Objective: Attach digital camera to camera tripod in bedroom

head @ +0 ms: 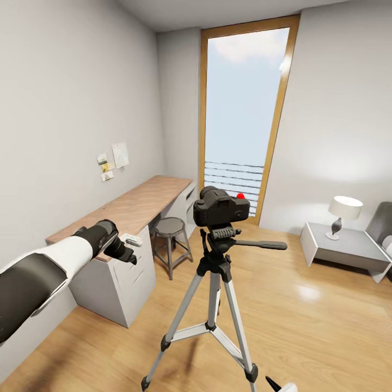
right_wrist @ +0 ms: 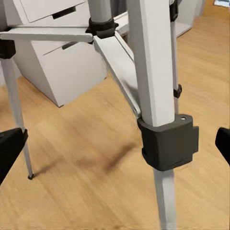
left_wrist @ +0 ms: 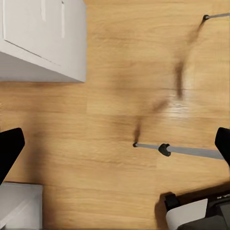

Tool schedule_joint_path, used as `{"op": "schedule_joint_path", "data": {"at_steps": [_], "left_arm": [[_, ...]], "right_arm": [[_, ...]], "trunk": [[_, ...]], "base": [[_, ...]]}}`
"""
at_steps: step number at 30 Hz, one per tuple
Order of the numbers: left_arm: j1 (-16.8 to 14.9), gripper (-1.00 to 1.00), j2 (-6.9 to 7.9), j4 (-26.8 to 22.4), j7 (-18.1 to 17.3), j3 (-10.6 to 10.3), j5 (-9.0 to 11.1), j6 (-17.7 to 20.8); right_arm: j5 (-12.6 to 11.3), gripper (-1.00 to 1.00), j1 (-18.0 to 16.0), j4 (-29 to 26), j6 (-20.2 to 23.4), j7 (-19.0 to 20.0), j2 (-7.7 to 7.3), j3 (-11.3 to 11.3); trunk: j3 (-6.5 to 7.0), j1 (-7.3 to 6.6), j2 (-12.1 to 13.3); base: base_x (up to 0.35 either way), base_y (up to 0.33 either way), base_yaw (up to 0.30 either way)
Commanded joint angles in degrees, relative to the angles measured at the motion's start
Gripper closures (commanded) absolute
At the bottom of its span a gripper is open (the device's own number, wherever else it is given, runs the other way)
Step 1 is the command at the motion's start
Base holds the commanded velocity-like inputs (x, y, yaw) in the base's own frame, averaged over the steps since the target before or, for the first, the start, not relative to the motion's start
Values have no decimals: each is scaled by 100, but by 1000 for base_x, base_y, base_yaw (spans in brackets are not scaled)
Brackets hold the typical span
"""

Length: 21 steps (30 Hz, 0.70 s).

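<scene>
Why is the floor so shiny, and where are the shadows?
Head view: window daylight makes pale glare patches on the wood floor. Left wrist view: a blurry dark shadow streaks the boards. Right wrist view: a faint smudge of shadow lies behind the camera tripod leg.

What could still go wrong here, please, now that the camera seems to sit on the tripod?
1. The right gripper hangs low, close to a leg of the camera tripod; a careless move could knock it and tip the digital camera.
2. The left gripper is raised beside the desk and could clip its edge.
</scene>
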Motion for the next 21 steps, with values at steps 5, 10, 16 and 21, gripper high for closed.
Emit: {"op": "schedule_joint_path", "data": {"at_steps": [5, 10, 16, 21], "left_arm": [[155, -100, 4, -10, 146, -47, 48, -94], [620, -100, 3, -2, 290, -47, 67, -297], [1022, -100, 4, 0, 316, -44, 149, -332], [1474, -100, 35, 3, 337, -39, 210, -564]], "right_arm": [[50, -100, 38, 308, -196, -10, -127, -38], [48, -100, 222, 446, -169, -186, -399, -36], [48, -100, 315, 460, 405, -468, -477, -30], [51, -100, 404, 464, 2081, -1184, -507, -27]], "trunk": [[-13, 4, -14], [-13, 4, -14], [-13, 4, -14], [-13, 4, -14]], "base": [[0, 0, 0], [0, 0, 0], [0, 0, 0], [0, 0, 0]]}}
